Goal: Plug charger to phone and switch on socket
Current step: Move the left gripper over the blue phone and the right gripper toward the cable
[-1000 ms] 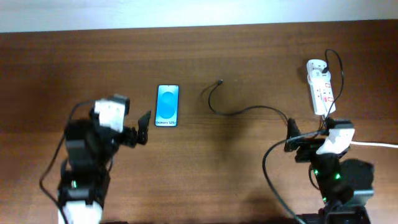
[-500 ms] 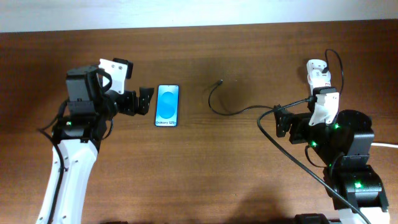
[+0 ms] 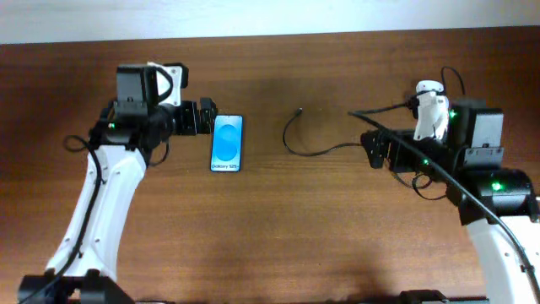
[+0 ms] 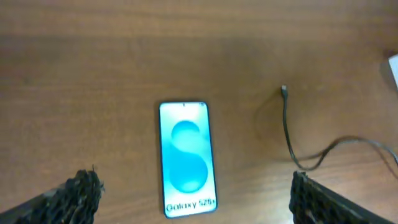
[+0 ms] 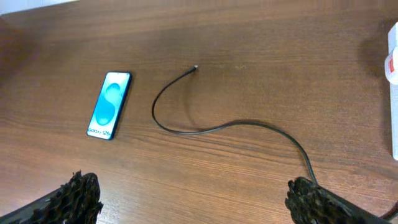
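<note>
The phone (image 3: 226,142) lies flat, screen up, left of the table's middle; it also shows in the left wrist view (image 4: 186,158) and the right wrist view (image 5: 109,96). The charger (image 3: 314,153) is a thin black cable curling on the table, its small plug (image 3: 299,111) free, right of the phone and apart from it. The white socket (image 3: 429,100) lies at the far right, partly hidden by my right arm. My left gripper (image 3: 201,118) is open and empty, just left of the phone's top end. My right gripper (image 3: 374,150) is open and empty, hovering by the cable.
The wooden table's far edge (image 3: 270,35) meets a pale wall. The right arm's own black cable (image 3: 422,160) runs across it. The socket's edge shows at the right of the right wrist view (image 5: 393,62).
Both arms have swung out from the near edge toward the far side. The left gripper has come up beside the phone; the right gripper has moved up over the cable near the socket.
</note>
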